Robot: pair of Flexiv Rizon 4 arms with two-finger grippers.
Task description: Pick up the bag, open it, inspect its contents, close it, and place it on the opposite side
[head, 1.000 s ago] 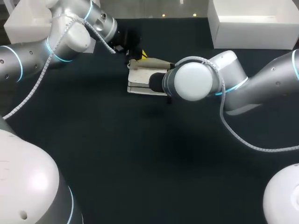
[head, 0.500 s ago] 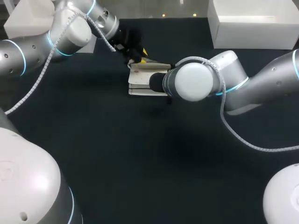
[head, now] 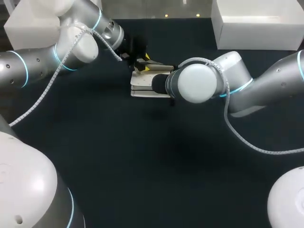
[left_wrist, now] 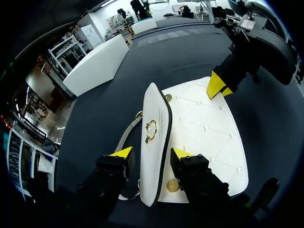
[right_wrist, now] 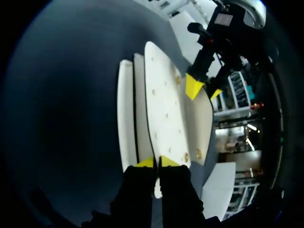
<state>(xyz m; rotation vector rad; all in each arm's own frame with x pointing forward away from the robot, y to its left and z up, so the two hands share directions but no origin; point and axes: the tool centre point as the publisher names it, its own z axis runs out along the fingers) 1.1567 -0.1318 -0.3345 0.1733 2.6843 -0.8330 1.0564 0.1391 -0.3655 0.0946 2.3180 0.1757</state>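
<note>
A white quilted bag (head: 145, 88) lies on the dark table at the back middle. Its flap (left_wrist: 154, 142), with a gold ring clasp, stands on edge above the body (left_wrist: 204, 133). My left gripper (left_wrist: 152, 153) straddles that flap, open, with a narrow gap on each side. In the head view the left gripper (head: 144, 64) sits at the bag's far edge. My right gripper (right_wrist: 156, 162) is shut on a thin panel of the bag (right_wrist: 164, 109) at the opposite edge. Its yellow tips (left_wrist: 217, 86) show across the bag in the left wrist view. In the head view the right wrist hides it.
A white box (head: 256, 23) stands at the table's back right and another white block (head: 28, 23) at the back left. The bag's grey strap (left_wrist: 127, 135) trails beside the flap. Dark cloth covers the table in front of the bag.
My left gripper's fingers have spread apart and let go of the flap, which still stands between them. The left arm has shifted a little. The right arm has not moved.
</note>
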